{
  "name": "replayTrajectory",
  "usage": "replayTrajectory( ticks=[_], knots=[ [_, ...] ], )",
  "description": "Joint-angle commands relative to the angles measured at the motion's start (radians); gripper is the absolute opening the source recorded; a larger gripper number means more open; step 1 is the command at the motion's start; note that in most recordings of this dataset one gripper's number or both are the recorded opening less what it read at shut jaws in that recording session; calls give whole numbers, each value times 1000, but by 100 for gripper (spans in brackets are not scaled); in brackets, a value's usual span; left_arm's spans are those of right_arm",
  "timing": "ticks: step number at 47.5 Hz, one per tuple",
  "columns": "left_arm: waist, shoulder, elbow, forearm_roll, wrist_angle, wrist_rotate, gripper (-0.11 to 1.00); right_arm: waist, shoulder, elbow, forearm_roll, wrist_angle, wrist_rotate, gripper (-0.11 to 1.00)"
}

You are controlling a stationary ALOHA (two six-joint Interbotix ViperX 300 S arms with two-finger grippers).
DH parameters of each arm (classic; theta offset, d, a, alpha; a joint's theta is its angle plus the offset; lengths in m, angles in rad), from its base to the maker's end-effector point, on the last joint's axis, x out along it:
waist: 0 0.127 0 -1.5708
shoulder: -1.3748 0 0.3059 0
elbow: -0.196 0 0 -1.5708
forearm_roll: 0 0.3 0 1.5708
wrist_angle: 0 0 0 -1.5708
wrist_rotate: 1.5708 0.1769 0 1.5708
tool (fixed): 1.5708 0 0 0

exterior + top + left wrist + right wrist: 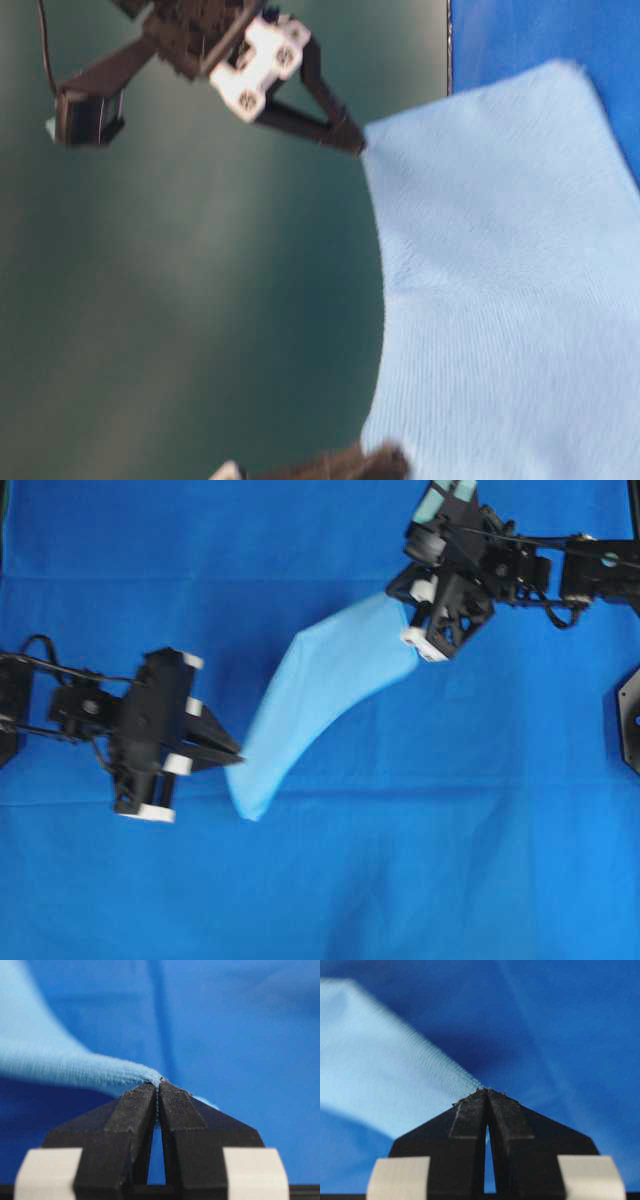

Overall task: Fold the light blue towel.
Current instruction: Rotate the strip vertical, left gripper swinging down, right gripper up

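Observation:
The light blue towel (320, 685) hangs lifted in a curved band between my two grippers, over the deep blue cloth. My left gripper (238, 760) is shut on the towel's lower left corner. In the left wrist view its fingertips (158, 1082) pinch the hem, and the towel (75, 1067) stretches away to the left. My right gripper (394, 593) is shut on the towel's upper right corner. In the right wrist view the towel (380, 1060) runs off to the left from the pinched tips (487, 1091). The table-level view shows the towel (500, 300) spread large on the right.
The deep royal-blue cloth (450, 860) covers the whole table under both arms. A black mounting piece (630, 715) stands at the right edge. A dark green wall (180, 300) fills the left of the table-level view.

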Motion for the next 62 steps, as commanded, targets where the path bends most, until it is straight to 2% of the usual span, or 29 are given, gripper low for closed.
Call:
replayTrajectory(
  ticks=[1, 17, 31, 42, 47, 62],
  knots=[
    [-25, 52, -91, 2, -11, 6, 1, -15, 17, -61, -18, -8, -2, 0],
    [-78, 213, -311, 2, -6, 118, 1, -55, 100, -175, -74, -11, -20, 0],
    [-86, 282, -391, 2, -5, 166, 1, -66, 92, -167, -86, -15, -21, 0],
    [-74, 341, -446, 2, -75, 173, 1, -100, 6, -61, -91, -18, -15, 0],
    [-63, 393, -486, 2, -124, 218, 1, -121, -58, 11, -91, -18, -5, 0],
    [-35, 566, -680, 2, -144, 236, 1, -140, -238, 167, -91, -6, -2, 0]
  ],
)
